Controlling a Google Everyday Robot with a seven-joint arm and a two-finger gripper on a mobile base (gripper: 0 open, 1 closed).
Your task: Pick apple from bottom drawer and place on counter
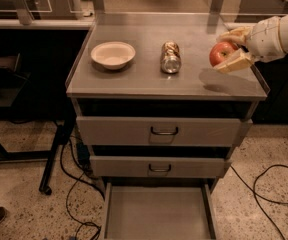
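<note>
1. The arm reaches in from the right; the gripper's (pixel 228 50) pale fingers (pixel 235 63) clasp the round red apple (pixel 221 53) above the surface's (pixel 144 81) right edge.
2. The surface is matte grey metal; the bottom drawer (pixel 156 215) is pulled out.

You have the gripper (pixel 230 49) at the right edge of the worktop (pixel 144 81), held above its surface. Its 2 tan fingers (pixel 236 63) press on either side of the apple (pixel 221 54). A shadow falls on the worktop just below the apple. A white bowl (pixel 113 55) sits toward the left. A can (pixel 170 57) lies on its side near the middle, well apart from the apple. Below, the 2 upper drawers (pixel 159 130) are closed. The bottom drawer (pixel 156 214) is pulled out, showing you its flat grey floor. Cables (pixel 269 184) trail over the speckled ground.
</note>
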